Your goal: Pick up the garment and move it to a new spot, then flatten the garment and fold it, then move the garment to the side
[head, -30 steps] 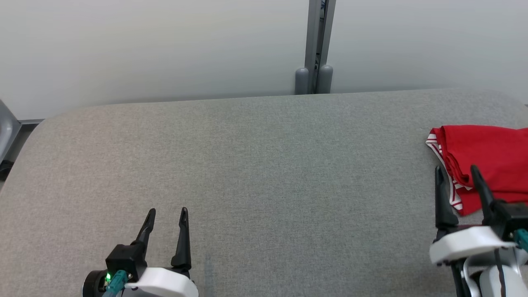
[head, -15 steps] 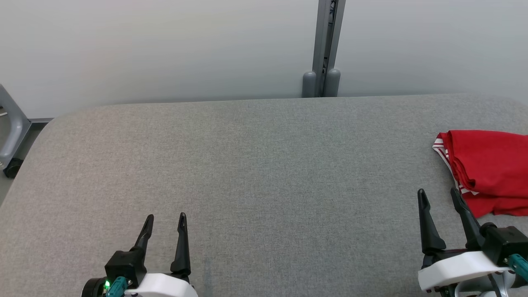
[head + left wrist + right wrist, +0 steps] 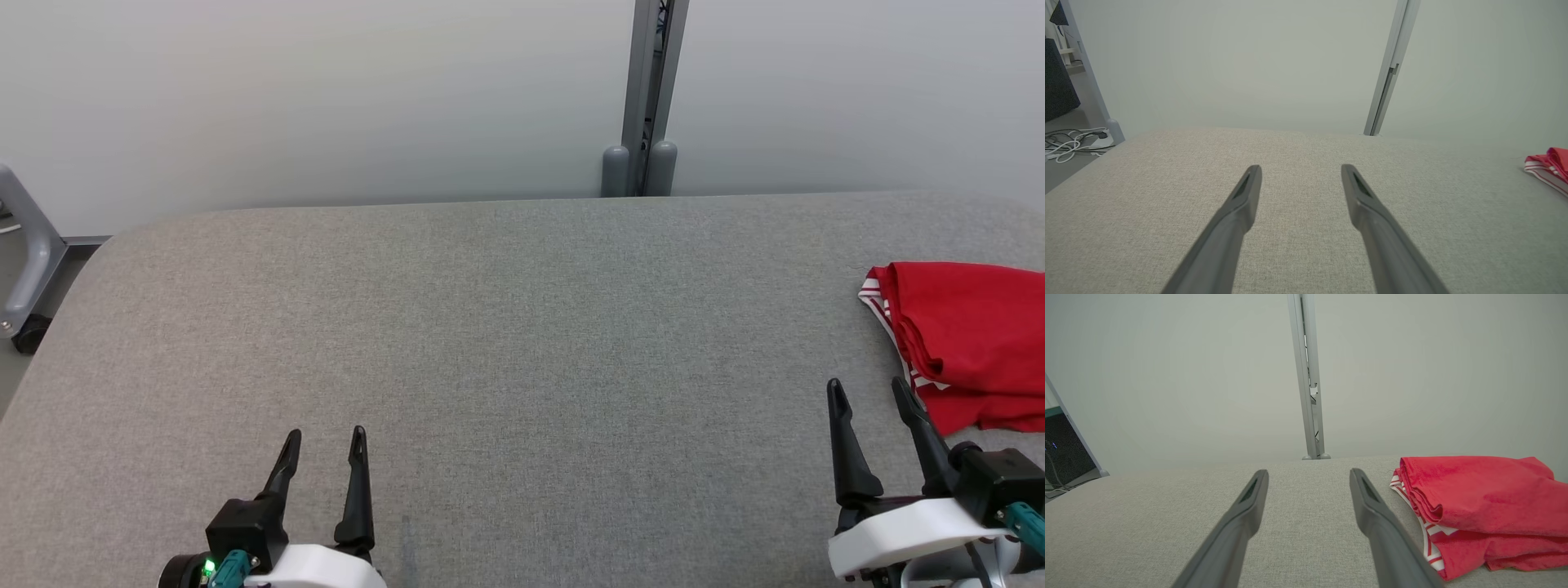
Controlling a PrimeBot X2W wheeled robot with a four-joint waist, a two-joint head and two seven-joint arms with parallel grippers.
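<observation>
Right wrist view looks along the right gripper (image 3: 1309, 471): its jaws stand wide apart and hold nothing, with only the grey woven table top (image 3: 1147, 522) between the two dark fingers. Just beside the finger on that view's right lies the garment (image 3: 1478, 494), a red piece folded into a thick bundle with a red-and-white striped edge showing along its near side. A strip of bare grey fabric shows between that fingertip and the cloth.

The left gripper (image 3: 1301, 167) is likewise spread wide and empty, its fingers pointing across the bare table top. The garment is well apart from it, a small red shape far off at the edge of the left wrist view.

From the head, both grippers sit at the near side of the table, the left one at the lower left and the right one at the lower right. The garment rests on the table's right end, cut off by the picture's edge.

Behind the table is a pale wall (image 3: 326, 98) with an upright grey metal post (image 3: 651, 82). At the far left, a grey frame leg (image 3: 28, 253) stands on a dark caster, and white cables (image 3: 1069, 143) lie on the floor.
</observation>
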